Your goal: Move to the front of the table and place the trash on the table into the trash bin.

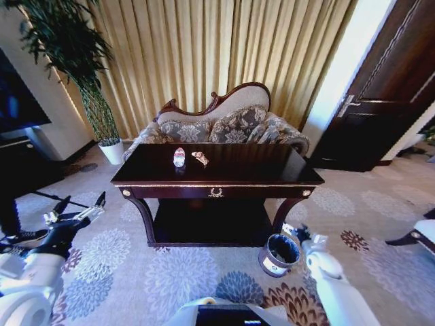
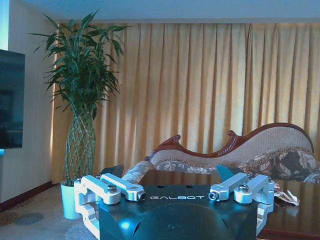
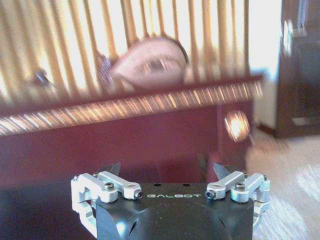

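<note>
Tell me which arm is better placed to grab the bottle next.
Probably left. The bottle and wrapper lie left of the table's middle. The left gripper is raised, open; the right gripper hangs low by the trash bin.

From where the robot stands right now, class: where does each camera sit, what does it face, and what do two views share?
Head view: high, looking down at the table, trash bin, both arms.
Left wrist view: behind the left gripper, open, facing sofa and curtains.
Right wrist view: behind the right gripper, open, low, facing the table's front.
Shared: table, sofa.
</note>
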### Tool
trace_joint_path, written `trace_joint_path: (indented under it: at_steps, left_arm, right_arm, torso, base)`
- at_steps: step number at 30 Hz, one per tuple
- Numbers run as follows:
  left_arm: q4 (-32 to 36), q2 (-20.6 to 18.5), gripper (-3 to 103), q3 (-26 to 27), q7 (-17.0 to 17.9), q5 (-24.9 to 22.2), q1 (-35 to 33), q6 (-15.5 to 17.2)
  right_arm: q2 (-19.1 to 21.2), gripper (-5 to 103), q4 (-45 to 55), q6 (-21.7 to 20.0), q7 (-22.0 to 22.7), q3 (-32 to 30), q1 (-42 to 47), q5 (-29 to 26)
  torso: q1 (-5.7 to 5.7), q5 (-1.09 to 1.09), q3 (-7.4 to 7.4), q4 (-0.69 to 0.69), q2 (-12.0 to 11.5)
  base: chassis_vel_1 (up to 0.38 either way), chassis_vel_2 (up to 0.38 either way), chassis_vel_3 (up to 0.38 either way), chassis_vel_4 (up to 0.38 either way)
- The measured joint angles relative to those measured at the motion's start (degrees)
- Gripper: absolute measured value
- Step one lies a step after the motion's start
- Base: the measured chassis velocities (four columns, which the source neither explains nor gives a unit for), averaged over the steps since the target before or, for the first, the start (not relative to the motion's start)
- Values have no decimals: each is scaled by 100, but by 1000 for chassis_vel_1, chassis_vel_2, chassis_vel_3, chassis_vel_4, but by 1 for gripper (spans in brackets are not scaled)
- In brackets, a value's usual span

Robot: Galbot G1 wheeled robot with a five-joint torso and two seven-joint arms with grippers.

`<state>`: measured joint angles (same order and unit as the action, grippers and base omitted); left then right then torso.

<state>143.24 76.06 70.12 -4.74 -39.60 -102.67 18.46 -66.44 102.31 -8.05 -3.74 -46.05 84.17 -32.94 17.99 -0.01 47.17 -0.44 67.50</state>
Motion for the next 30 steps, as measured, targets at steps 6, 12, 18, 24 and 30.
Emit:
trace_joint_path:
  at_steps: [6,12,18,24,30]
  left_arm:
    - [0,27,100,-38,14,-4,12,-8]
    - [0,50,100,-62,16,-6,49,-5]
    - [-1,25,100,-57,-2,-6,73,12]
    - [0,-3,100,-29,1,-57,103,27]
    - [-1,-20,100,-46,-3,-66,123,39]
  right_arm:
    - [-168,100,1489,-133,0,-241,537,-68]
    - [-317,100,2654,-580,151,-101,612,80]
    - [-343,100,2862,-811,161,170,374,377]
    - [-349,100,2611,-730,157,191,272,519]
    - [-378,100,2528,-695,157,179,259,564]
  torso:
    - [0,0,0,1,0]
    - [0,0,0,2,0]
    - [0,0,0,3,0]
    - [0,2,1,2,0]
    - [-1,1,0,2,1]
  base:
    - [0,0,0,0]
    - [0,0,0,0]
    - [0,0,0,0]
    - [-5,7,9,-7]
    - [-99,90,87,-98]
